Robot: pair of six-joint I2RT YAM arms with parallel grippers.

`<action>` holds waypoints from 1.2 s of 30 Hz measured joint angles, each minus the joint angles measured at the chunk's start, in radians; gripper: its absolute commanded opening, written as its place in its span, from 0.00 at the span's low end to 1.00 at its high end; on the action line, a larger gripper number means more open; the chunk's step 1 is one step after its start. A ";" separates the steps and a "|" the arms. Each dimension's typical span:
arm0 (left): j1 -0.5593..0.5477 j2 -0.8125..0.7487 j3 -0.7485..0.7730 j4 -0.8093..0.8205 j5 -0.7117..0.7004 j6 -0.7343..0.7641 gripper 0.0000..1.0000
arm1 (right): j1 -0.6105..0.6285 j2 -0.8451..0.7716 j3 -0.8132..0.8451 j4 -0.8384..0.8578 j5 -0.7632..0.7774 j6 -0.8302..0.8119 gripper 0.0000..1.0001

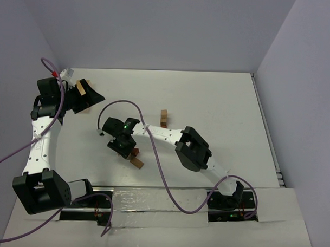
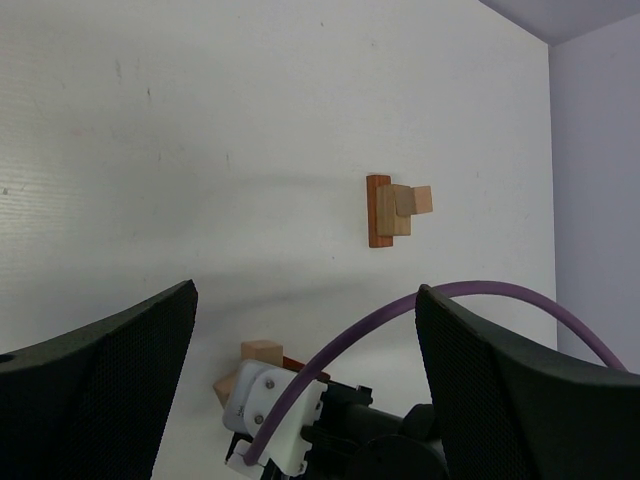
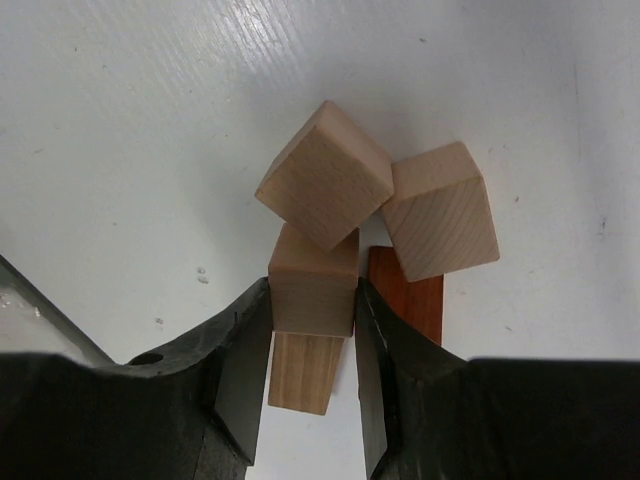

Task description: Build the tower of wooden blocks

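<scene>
My right gripper [image 3: 312, 305] is shut on an upright tan wood block [image 3: 310, 345], both finger pads pressed to its sides. Around it lie two tan cubes [image 3: 325, 185] [image 3: 440, 210] and a reddish-brown brick [image 3: 408, 305]; one cube leans on the held block. From above, the right gripper [image 1: 126, 146] sits over this cluster of wood blocks [image 1: 136, 161] left of centre. The tower [image 1: 164, 118] is a short tan and reddish stack in mid-table, also seen as the tower [image 2: 392, 208] in the left wrist view. My left gripper [image 1: 85, 96] hangs open and empty at the back left.
A tan wooden piece [image 1: 79, 87] lies just beside the left gripper near the back wall. Purple cables [image 1: 153, 150] loop over the table and across the left wrist view. Walls close the table at the back and on both sides.
</scene>
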 measured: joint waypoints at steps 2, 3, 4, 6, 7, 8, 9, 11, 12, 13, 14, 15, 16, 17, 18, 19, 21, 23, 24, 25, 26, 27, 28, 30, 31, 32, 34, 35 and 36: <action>0.000 0.000 0.000 0.000 0.000 0.000 0.95 | 0.001 -0.013 -0.004 -0.006 0.007 0.010 0.03; 0.000 0.000 0.000 0.000 0.000 0.000 0.95 | 0.001 -0.023 -0.007 -0.010 0.010 0.014 0.00; 0.000 0.000 0.000 0.000 0.000 0.000 0.95 | 0.001 -0.037 -0.014 -0.013 0.014 0.020 0.00; 0.000 0.000 0.000 0.000 -0.001 0.000 0.95 | -0.002 -0.088 -0.051 -0.009 0.018 0.041 0.00; 0.000 0.000 0.000 0.000 -0.003 0.000 0.95 | -0.006 -0.120 -0.072 -0.012 0.019 0.056 0.00; 0.000 0.000 -0.001 0.000 -0.005 0.000 0.95 | -0.010 -0.160 -0.097 -0.015 0.022 0.076 0.00; 0.000 0.000 -0.001 0.001 -0.007 -0.001 0.95 | -0.018 -0.213 -0.128 -0.014 0.030 0.101 0.00; 0.000 0.000 -0.003 0.000 -0.011 -0.001 0.95 | -0.046 -0.310 -0.169 -0.020 0.048 0.140 0.00; 0.000 0.000 -0.003 0.000 -0.011 -0.002 0.95 | -0.067 -0.358 -0.188 -0.008 0.059 0.164 0.00; 0.000 0.000 -0.003 0.000 -0.012 -0.003 0.95 | -0.094 -0.410 -0.214 0.008 0.072 0.190 0.00; 0.000 0.000 -0.003 0.000 -0.013 -0.003 0.95 | -0.126 -0.457 -0.236 0.013 0.085 0.212 0.00; 0.000 0.000 -0.003 0.000 -0.015 -0.004 0.95 | -0.162 -0.503 -0.256 0.018 0.097 0.236 0.00; 0.000 0.000 -0.003 0.000 -0.015 -0.004 0.95 | -0.208 -0.546 -0.278 0.031 0.108 0.263 0.00; 0.000 0.000 -0.003 0.000 -0.016 -0.007 0.95 | -0.250 -0.583 -0.301 0.045 0.116 0.289 0.00; 0.000 0.000 -0.003 0.001 -0.016 -0.009 0.95 | -0.284 -0.608 -0.319 0.050 0.124 0.310 0.00; 0.000 0.000 -0.003 0.001 -0.016 -0.010 0.95 | -0.322 -0.629 -0.336 0.052 0.136 0.331 0.00; 0.000 0.000 -0.003 0.002 -0.017 -0.015 0.95 | -0.379 -0.648 -0.366 0.060 0.149 0.370 0.00; 0.000 0.000 -0.003 0.004 -0.019 -0.017 0.95 | -0.405 -0.646 -0.392 0.062 0.149 0.397 0.00; 0.000 0.000 -0.003 0.006 -0.020 -0.018 0.95 | -0.412 -0.641 -0.403 0.062 0.146 0.407 0.00; 0.000 0.000 -0.003 0.007 -0.022 -0.018 0.95 | -0.417 -0.633 -0.410 0.059 0.140 0.417 0.00; 0.000 0.000 -0.003 0.007 -0.023 -0.018 0.95 | -0.422 -0.621 -0.412 0.056 0.130 0.426 0.00; 0.000 0.000 -0.003 0.007 -0.023 -0.019 0.95 | -0.427 -0.606 -0.412 0.057 0.118 0.432 0.00; 0.000 0.000 -0.003 0.007 -0.023 -0.019 0.95 | -0.431 -0.592 -0.412 0.059 0.106 0.437 0.00; 0.000 0.000 -0.003 0.008 -0.023 -0.019 0.95 | -0.442 -0.552 -0.408 0.055 0.086 0.447 0.00; 0.000 0.000 -0.003 0.008 -0.024 -0.019 0.95 | -0.447 -0.534 -0.405 0.054 0.079 0.451 0.00; 0.000 0.000 -0.003 0.007 -0.024 -0.019 0.95 | -0.453 -0.512 -0.398 0.052 0.075 0.455 0.00; 0.000 0.000 -0.003 0.008 -0.024 -0.019 0.95 | -0.463 -0.476 -0.390 0.052 0.071 0.460 0.00; 0.000 0.000 -0.003 0.008 -0.024 -0.019 0.96 | -0.466 -0.462 -0.388 0.050 0.068 0.462 0.00; 0.000 0.000 -0.004 0.008 -0.025 -0.019 0.96 | -0.468 -0.451 -0.386 0.048 0.066 0.465 0.00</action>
